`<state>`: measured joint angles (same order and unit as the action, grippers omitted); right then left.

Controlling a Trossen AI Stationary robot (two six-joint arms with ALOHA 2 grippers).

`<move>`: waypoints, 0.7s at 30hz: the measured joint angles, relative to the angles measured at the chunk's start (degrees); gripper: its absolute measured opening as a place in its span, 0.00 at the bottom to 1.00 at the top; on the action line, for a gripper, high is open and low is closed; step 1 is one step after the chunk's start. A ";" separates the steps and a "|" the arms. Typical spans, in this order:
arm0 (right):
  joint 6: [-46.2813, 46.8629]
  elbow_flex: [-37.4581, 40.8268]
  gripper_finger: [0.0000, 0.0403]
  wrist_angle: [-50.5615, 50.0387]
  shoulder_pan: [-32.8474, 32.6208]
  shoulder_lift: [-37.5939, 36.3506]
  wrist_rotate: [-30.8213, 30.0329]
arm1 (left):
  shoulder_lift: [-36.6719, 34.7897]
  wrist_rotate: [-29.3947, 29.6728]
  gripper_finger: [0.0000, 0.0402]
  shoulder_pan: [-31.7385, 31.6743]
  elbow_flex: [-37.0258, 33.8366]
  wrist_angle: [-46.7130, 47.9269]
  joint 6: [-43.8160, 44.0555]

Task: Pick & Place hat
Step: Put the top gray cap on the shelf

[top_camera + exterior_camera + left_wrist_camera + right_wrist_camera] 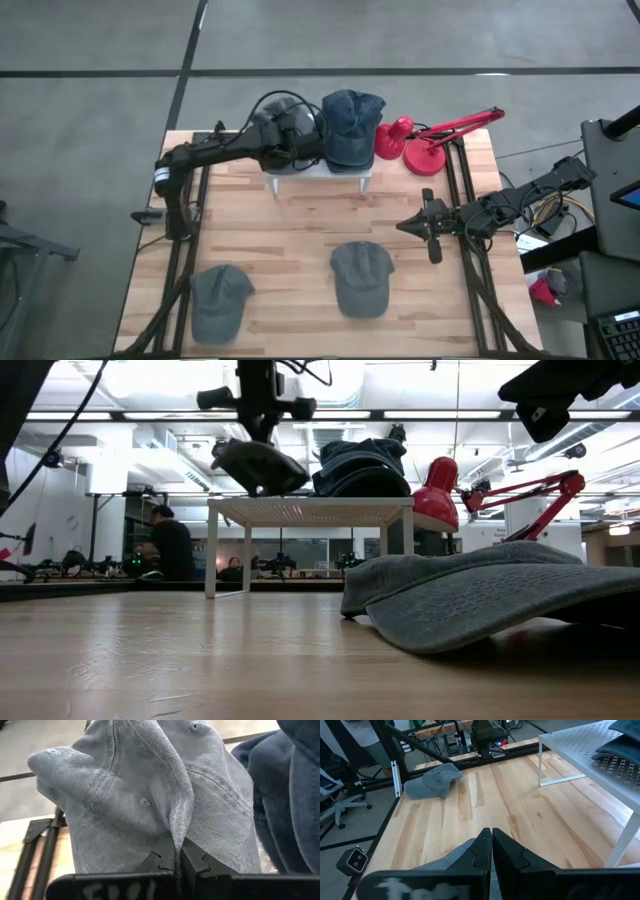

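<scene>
My left gripper (290,135) is shut on a light grey hat (262,118) over the left end of a white stand (318,172) at the table's far side. In the low view the hat (258,465) hangs just above the stand's top (310,510). Dark blue hats (351,128) are stacked on the stand's right part. Two more grey hats (220,300) (360,280) lie crown-up on the near part of the table. My right gripper (430,235) waits shut at the table's right side, touching nothing. My left gripper pinches a raised fold of the grey hat's crown (176,827) between its two fingers (159,855). The fingers slant down, coming from the table's left. The hat bulges out in front of and below the fingers, crumpled. Whether its underside touches the stand's top, I cannot tell.
A red desk lamp (425,145) stands right of the stand, its arm reaching to the far right. Black rails (185,260) run along both table sides. Bare wood lies between the stand and the two near hats. A person (170,545) sits in the room behind.
</scene>
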<state>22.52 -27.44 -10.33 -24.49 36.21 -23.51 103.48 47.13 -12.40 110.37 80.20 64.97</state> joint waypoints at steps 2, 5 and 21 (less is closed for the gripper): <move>0.00 0.00 0.03 0.00 0.00 0.00 0.00 | 0.04 -1.01 0.00 -0.63 -0.70 -2.17 -1.39; 0.00 0.00 0.03 0.01 0.00 0.00 -0.01 | 0.02 -1.98 0.00 -1.52 -1.61 -5.09 -3.01; 0.00 0.00 0.03 0.16 0.01 0.00 -0.01 | 0.00 -5.94 0.00 -3.36 -3.87 -11.21 -5.57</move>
<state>22.52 -27.44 -10.17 -24.48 36.21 -23.52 103.48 41.19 -15.77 106.50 68.99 59.40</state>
